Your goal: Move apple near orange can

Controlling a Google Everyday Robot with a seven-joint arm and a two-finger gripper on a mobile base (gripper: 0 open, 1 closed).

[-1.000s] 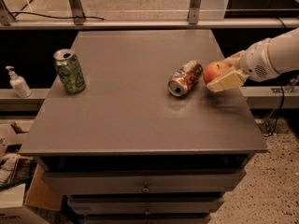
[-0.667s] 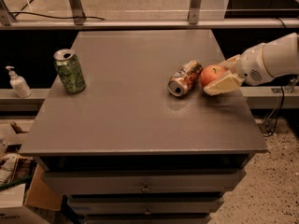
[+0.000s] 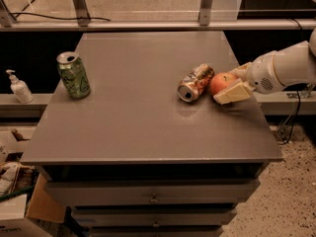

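Observation:
The red-orange apple (image 3: 221, 83) sits on the grey table (image 3: 138, 117) at the right side, touching or almost touching the orange can (image 3: 195, 82), which lies on its side with its silver top facing front-left. My gripper (image 3: 231, 84) reaches in from the right on a white arm, with its cream fingers (image 3: 233, 92) on either side of the apple, one behind it and one in front. The fingers sit against the apple.
A green can (image 3: 73, 75) stands upright at the table's left side. A white soap dispenser (image 3: 19, 87) stands on a ledge left of the table. Drawers sit under the tabletop. Cardboard boxes (image 3: 19, 201) lie on the floor at the lower left.
My gripper has carried the apple leftward, closing the small gap to the orange can. Both cans have stayed in place.

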